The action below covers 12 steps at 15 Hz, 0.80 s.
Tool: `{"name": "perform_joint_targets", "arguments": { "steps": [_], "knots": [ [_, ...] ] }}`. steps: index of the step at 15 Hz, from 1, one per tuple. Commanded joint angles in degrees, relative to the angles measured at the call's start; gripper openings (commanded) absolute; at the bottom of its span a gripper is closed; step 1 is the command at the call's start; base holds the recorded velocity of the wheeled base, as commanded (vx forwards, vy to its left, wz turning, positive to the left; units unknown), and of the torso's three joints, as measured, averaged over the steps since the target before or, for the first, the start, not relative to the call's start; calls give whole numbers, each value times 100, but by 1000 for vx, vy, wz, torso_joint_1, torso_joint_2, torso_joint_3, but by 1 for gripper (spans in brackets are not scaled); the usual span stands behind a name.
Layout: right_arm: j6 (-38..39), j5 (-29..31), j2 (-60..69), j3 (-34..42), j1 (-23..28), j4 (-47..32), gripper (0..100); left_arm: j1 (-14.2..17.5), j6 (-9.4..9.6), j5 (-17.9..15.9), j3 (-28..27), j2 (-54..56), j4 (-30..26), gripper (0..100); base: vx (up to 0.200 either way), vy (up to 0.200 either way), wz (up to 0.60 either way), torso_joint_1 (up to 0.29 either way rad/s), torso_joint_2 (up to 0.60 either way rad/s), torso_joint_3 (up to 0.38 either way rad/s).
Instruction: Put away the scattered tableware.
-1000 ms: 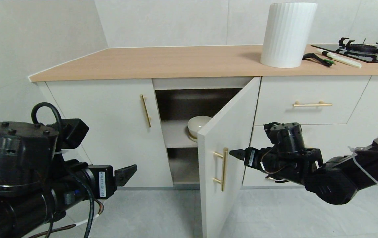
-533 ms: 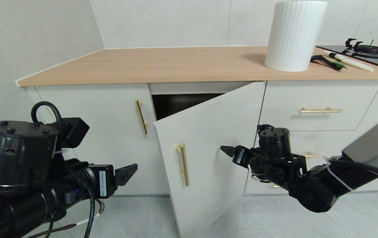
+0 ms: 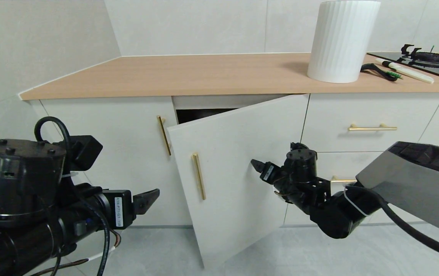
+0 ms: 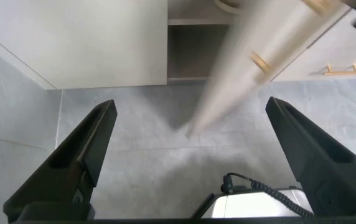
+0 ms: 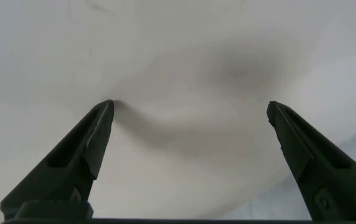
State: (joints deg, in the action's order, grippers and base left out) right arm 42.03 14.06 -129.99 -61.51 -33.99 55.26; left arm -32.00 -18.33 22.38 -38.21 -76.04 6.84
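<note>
The white cabinet door (image 3: 238, 172) with a gold handle (image 3: 199, 176) stands slightly ajar, leaving a dark gap at its top left. My right gripper (image 3: 255, 164) is open, with its fingertips against the door's outer face; the right wrist view has that white face close up between the spread fingers (image 5: 97, 134). My left gripper (image 3: 146, 197) hangs open and empty, low and to the left of the cabinet. In the left wrist view the left gripper (image 4: 190, 106) is above the floor, with the door (image 4: 252, 68) and a cabinet shelf (image 4: 196, 22) beyond.
On the wooden counter (image 3: 188, 74) stand a tall white ribbed container (image 3: 342, 40), some utensils (image 3: 395, 73) and a stove (image 3: 430, 57). A shut left door (image 3: 108, 153) and drawers (image 3: 372, 128) flank the cabinet. The grey floor (image 3: 165, 249) lies below.
The door has swung from wide open to nearly shut with my right gripper moving left against it. The bowl on the shelf is now hidden behind it. The left arm stayed put.
</note>
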Motion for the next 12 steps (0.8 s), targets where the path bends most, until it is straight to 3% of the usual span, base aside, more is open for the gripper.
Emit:
{"name": "perform_joint_targets", "arguments": {
  "steps": [1, 7, 12],
  "knots": [
    [51, 9, -290, -247, 76, -15, 100, 1, -3, 3, -3, -7, 2, 100, 0, 0, 0, 0, 0, 0],
    [719, 27, -580, -1064, 560, -332, 100, 1, -21, 3, -3, 99, 2, 100, 0, 0, 0, 0, 0, 0],
    [842, 36, -712, -1284, 613, -349, 100, 1, -21, 3, -3, 90, 2, 100, 0, 0, 0, 0, 0, 0]
  ]
}}
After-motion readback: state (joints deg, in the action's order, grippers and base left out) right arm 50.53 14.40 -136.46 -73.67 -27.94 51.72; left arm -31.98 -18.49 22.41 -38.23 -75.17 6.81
